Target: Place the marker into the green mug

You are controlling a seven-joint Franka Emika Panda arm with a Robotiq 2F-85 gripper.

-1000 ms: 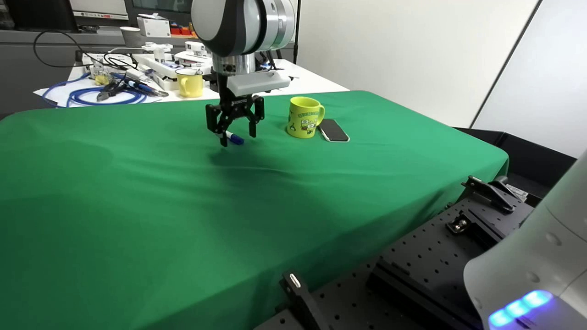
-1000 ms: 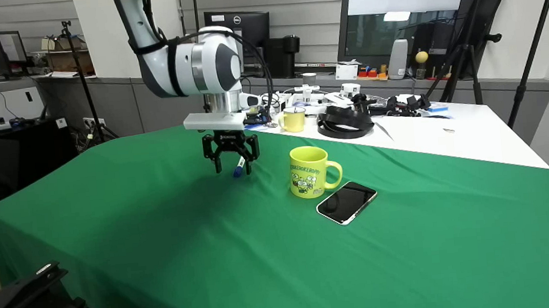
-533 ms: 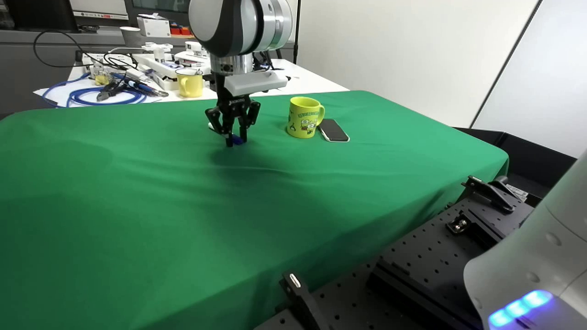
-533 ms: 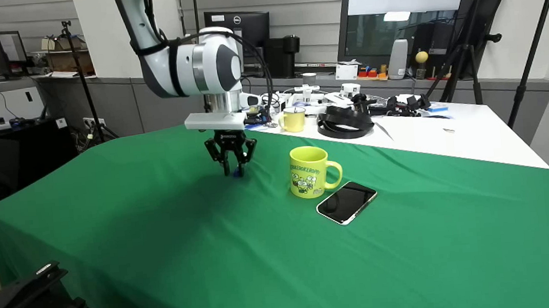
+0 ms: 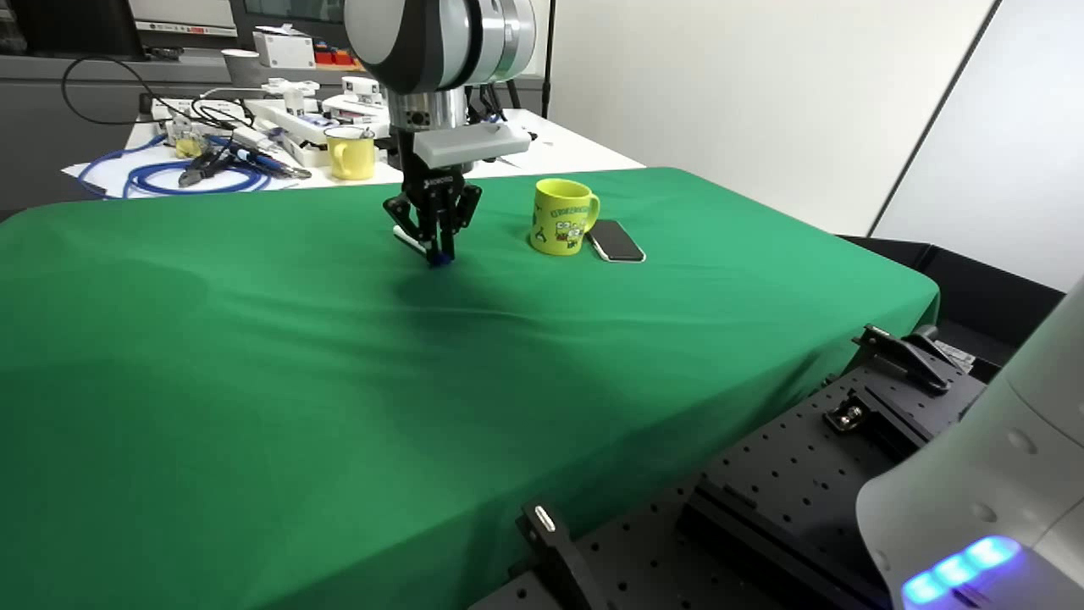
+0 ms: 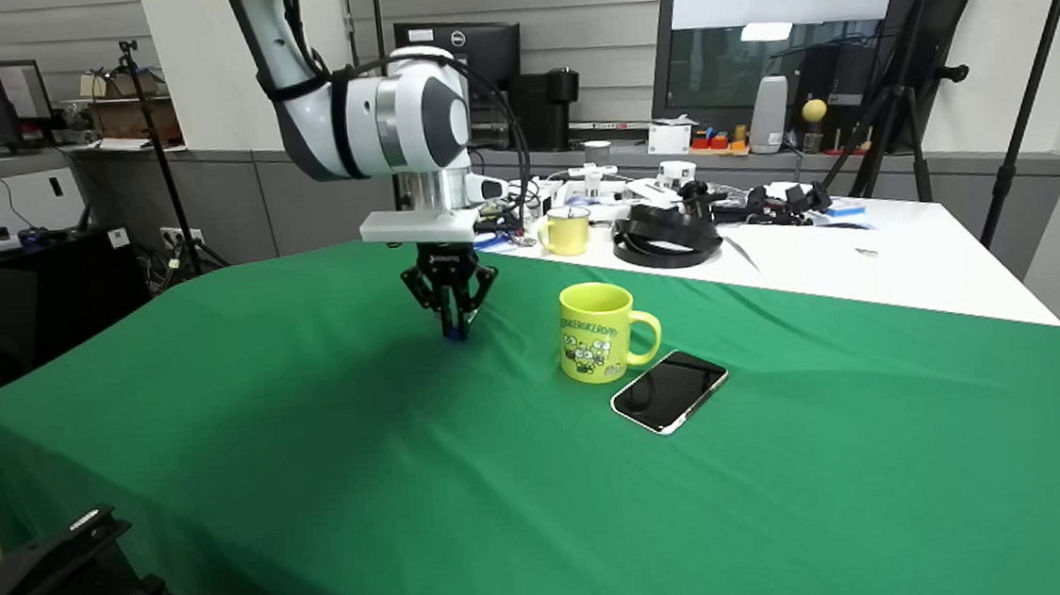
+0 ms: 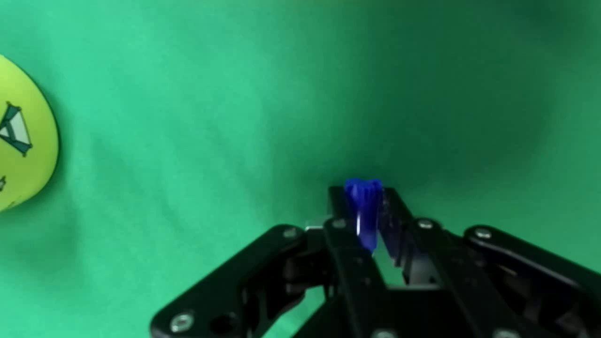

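Observation:
My gripper is shut on the marker, its fingertips on either side of the dark blue cap. In an exterior view the marker's white body sticks out behind the fingers, slanting to the left. Only a bit of blue shows under the gripper in an exterior view. I cannot tell whether the marker touches the cloth. The green mug stands upright on the cloth, handle towards the phone. Part of the mug shows at the left edge of the wrist view, apart from the gripper.
A dark phone lies flat beside the mug's handle. Behind the green cloth, a white table carries a paler yellow cup, blue cable and a black coil.
The jaws have gone from wide apart to shut around the marker's blue cap. The gripper has risen very slightly in the last half second. Mug and phone have stayed put.

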